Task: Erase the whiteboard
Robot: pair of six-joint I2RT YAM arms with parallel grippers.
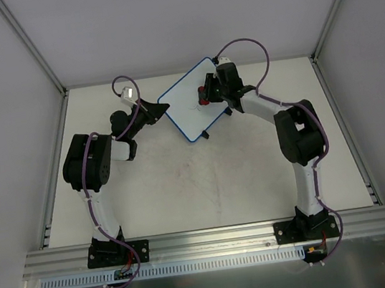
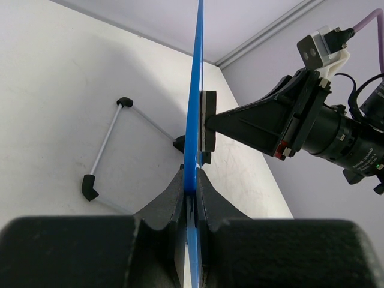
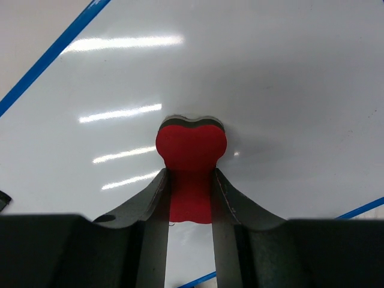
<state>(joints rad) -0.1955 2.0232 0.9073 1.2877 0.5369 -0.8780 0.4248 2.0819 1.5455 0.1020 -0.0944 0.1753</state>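
The whiteboard (image 1: 188,107) is white with a thin blue rim and stands tilted at the back middle of the table. My left gripper (image 1: 161,109) is shut on its left edge; in the left wrist view the blue rim (image 2: 193,120) runs up from between the jaws of the gripper (image 2: 193,187). My right gripper (image 1: 206,91) is shut on the red bone-shaped eraser (image 3: 191,171) and presses its dark felt side flat against the white board surface (image 3: 270,78). The eraser also shows edge-on against the board in the left wrist view (image 2: 207,120). A small bit of dark line shows on the board at the eraser's edge.
A wire stand with black feet (image 2: 105,144) lies folded out behind the board. One black foot (image 1: 206,135) shows below the board's lower corner. Grey walls and metal frame rails (image 1: 33,45) close in the back and sides.
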